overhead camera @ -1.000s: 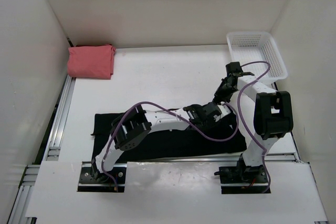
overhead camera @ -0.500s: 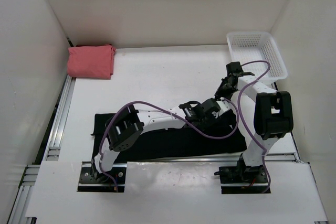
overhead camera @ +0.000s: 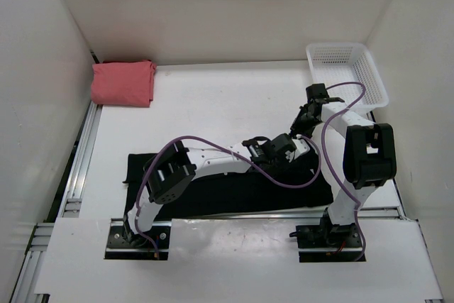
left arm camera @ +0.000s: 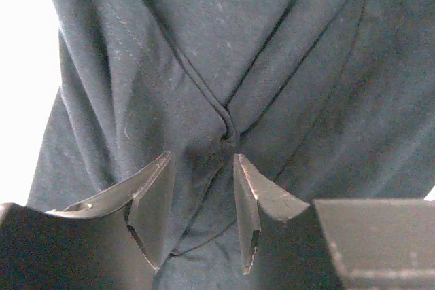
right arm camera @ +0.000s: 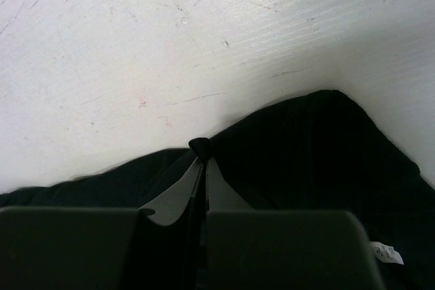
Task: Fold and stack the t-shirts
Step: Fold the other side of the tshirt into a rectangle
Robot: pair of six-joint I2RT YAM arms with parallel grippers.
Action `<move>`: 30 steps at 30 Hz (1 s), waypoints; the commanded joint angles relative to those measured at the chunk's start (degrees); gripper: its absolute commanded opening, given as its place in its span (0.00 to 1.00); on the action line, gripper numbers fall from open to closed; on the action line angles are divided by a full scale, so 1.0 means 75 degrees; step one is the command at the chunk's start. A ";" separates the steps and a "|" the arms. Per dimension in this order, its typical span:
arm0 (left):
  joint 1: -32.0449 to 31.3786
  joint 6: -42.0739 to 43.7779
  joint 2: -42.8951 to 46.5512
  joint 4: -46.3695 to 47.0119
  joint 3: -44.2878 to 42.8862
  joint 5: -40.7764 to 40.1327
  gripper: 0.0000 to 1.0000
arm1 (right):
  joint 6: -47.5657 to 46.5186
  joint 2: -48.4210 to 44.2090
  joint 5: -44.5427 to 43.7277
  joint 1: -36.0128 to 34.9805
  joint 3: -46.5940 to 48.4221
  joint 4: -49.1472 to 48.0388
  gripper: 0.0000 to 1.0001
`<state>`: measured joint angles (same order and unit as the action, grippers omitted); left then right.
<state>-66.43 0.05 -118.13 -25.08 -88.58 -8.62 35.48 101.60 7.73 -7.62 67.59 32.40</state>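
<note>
A black t-shirt (overhead camera: 234, 193) lies spread along the near part of the table. My left gripper (overhead camera: 287, 148) reaches across it to its far right part. In the left wrist view the left gripper (left arm camera: 202, 156) stands open over the wrinkled black t-shirt (left arm camera: 204, 45), with a puckered fold just beyond its fingertips. My right gripper (overhead camera: 299, 133) is at the shirt's far right edge. In the right wrist view the right gripper (right arm camera: 200, 157) is shut on a small pinch of the black t-shirt (right arm camera: 312, 147). A salmon pink t-shirt (overhead camera: 122, 83) lies folded at the far left corner.
A white mesh basket (overhead camera: 369, 69) stands at the far right corner. White walls close in the table on three sides. The left arm's purple cable (overhead camera: 213, 150) loops above the black shirt. A small light tag (right arm camera: 386, 252) shows on the cloth.
My left gripper has shifted slightly left and farther from the near edge, and its elbow has moved left. The right arm has stayed still, holding the cloth.
</note>
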 commanded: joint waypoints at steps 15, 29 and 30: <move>0.0163 -0.0007 -0.0246 -0.0195 -0.0600 0.0247 0.10 | -0.0138 -0.0398 0.0060 0.0043 -0.0024 -0.0125 0.00; 0.0302 -0.0007 0.0035 -0.0336 -0.0587 0.0177 0.33 | -0.0208 -0.0398 0.0060 0.0043 -0.0024 -0.0125 0.00; 0.0303 -0.0007 -0.0034 -0.0336 -0.0588 0.0177 0.32 | -0.0208 -0.0398 0.0060 0.0043 -0.0024 -0.0125 0.00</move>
<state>-65.04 0.03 -121.40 -27.05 -91.53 -7.33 35.09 100.82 7.90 -7.62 67.59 32.40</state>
